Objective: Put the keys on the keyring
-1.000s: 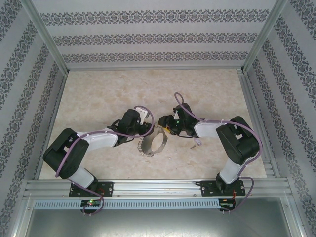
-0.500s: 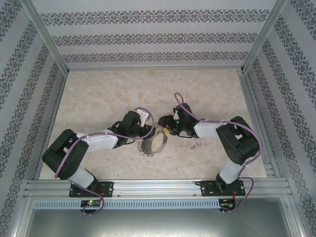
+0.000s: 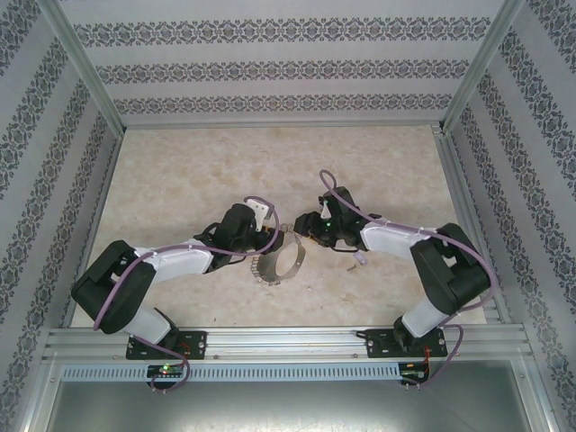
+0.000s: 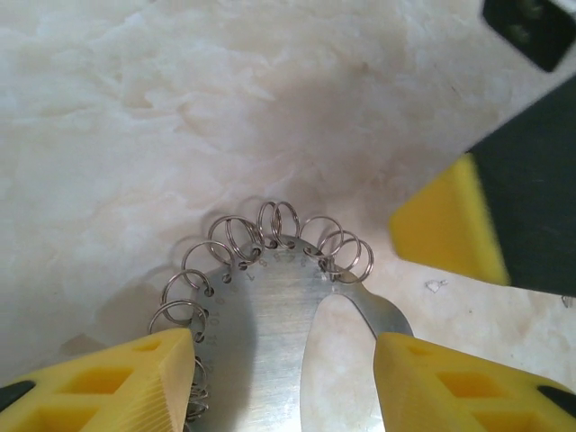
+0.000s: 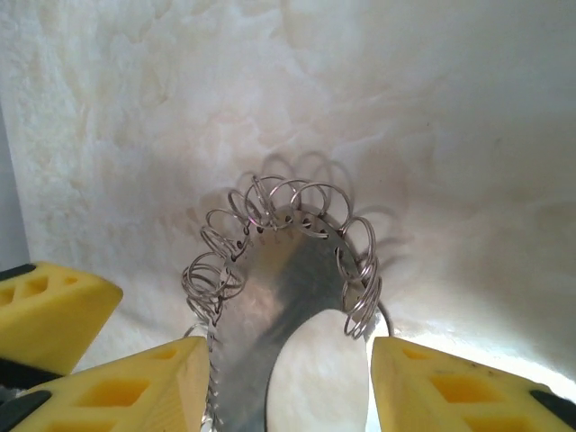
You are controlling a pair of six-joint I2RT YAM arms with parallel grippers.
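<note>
My left gripper [image 4: 283, 382]: jaws about halfway apart, with a yellow finger [image 4: 117, 382] on either side of the gap. The hoop lies on the table below the fingers and touches neither pad.
My right gripper [image 5: 288, 387]: the same from the opposite side, jaws about halfway apart and the hoop on the table below the fingertips.
Gripper to gripper: nose to nose at the ring's far end. One right fingertip [image 4: 450, 234] shows in my left wrist view, just beside the ring.
Keyring: a flat grey metal hoop, its curved rim threaded with small wire rings [image 4: 236, 241]. It throws a soft shadow on the table [image 3: 180, 171]. From above it sits about mid-table, a little closer to the near edge than the far.
Key [image 3: 360, 259]: loose on the table, pale head, right of the ring, near my right arm's wrist and apart from both grippers.
Table: pale marbled top, with patterned walls [image 3: 270, 72] on three sides and an aluminium rail [image 3: 288, 340] along the near edge.
</note>
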